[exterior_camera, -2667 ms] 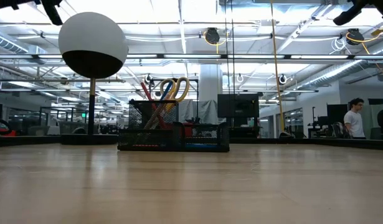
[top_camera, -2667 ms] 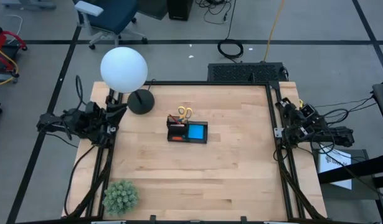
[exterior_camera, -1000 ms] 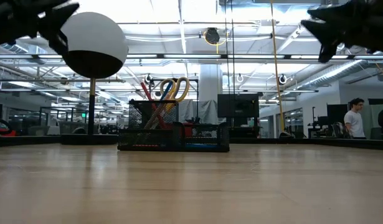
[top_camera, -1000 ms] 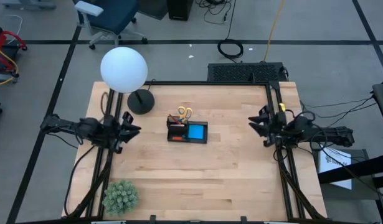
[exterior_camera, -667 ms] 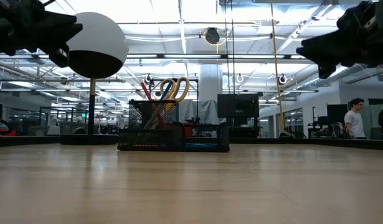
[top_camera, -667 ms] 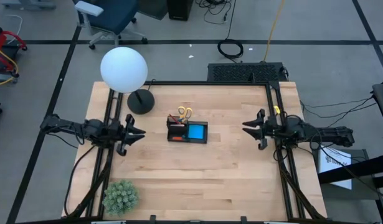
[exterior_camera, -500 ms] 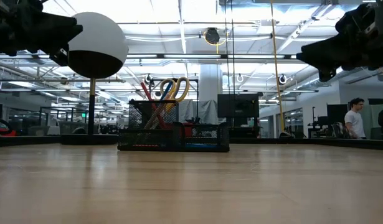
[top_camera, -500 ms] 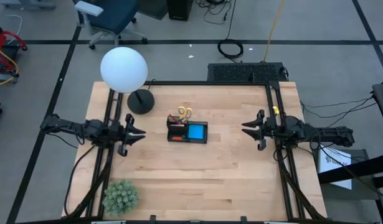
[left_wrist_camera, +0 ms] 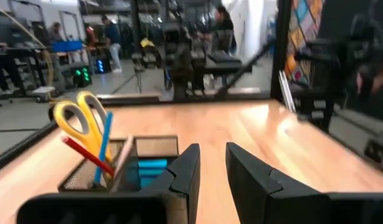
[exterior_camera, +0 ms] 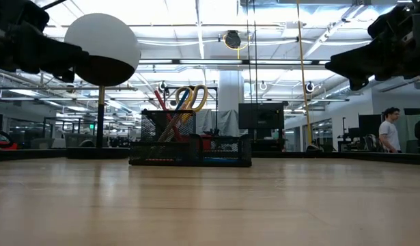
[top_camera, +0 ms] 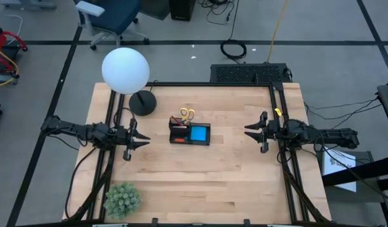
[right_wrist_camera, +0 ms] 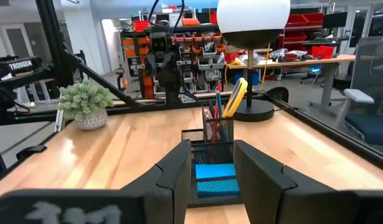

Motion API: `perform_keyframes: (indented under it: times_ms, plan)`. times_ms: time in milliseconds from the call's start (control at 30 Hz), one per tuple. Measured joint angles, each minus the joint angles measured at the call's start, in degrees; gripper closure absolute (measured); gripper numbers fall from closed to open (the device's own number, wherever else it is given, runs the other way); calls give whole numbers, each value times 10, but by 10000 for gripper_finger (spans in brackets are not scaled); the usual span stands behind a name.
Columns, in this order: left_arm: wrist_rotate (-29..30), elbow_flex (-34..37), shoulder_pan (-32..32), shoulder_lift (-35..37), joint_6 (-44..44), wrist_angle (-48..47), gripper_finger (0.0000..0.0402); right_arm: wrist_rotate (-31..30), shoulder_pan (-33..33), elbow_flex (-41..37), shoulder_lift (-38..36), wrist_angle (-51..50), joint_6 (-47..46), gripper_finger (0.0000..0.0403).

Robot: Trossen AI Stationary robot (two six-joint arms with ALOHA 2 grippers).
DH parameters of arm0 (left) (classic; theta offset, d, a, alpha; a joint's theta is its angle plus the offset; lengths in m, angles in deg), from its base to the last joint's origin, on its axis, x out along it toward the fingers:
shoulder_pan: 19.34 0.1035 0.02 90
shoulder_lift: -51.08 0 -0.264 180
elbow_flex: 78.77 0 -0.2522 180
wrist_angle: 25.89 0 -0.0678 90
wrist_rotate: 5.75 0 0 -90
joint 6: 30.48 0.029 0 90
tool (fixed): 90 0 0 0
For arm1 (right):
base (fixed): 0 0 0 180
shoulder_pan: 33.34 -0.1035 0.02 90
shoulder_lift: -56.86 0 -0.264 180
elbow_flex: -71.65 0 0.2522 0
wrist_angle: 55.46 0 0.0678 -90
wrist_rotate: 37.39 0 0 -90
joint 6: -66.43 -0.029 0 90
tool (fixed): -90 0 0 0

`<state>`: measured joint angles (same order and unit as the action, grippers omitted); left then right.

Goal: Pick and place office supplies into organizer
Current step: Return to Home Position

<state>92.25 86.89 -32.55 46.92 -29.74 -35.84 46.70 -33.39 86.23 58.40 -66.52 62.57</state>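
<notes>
The organizer (top_camera: 190,133) is sitting mid-table (top_camera: 200,183), and it's looking pretty full. The left gripper (top_camera: 138,136) is hovering above the wood with its fingers parted a little and nothing between them. The right gripper (top_camera: 250,131) is doing the same, parted a touch wider and also empty. Only the right one is pointing straight at the tray, which is lying between them. Its long axis is running along the line from one arm to the other, with the tall compartment toward the left arm. From above, the left one is looking slightly nearer.

Counting: one tray, one pair of yellow scissors (top_camera: 188,114), and one blue note pad (top_camera: 198,133) lying flat in the low compartment. I'm making out three pens (left_wrist_camera: 85,152) (red, blue, pale) standing in the tall one. I'm not spotting the eraser, or any supplies outside the tray, so I'm guessing the next move is just backing off.
</notes>
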Motion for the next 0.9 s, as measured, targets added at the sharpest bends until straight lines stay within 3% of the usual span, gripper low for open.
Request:
perform_keyframes:
  times_ms: [900]
  plan:
    - [-4,0,0,0,2,0,321,0,0,0,0,-3,-28,293]
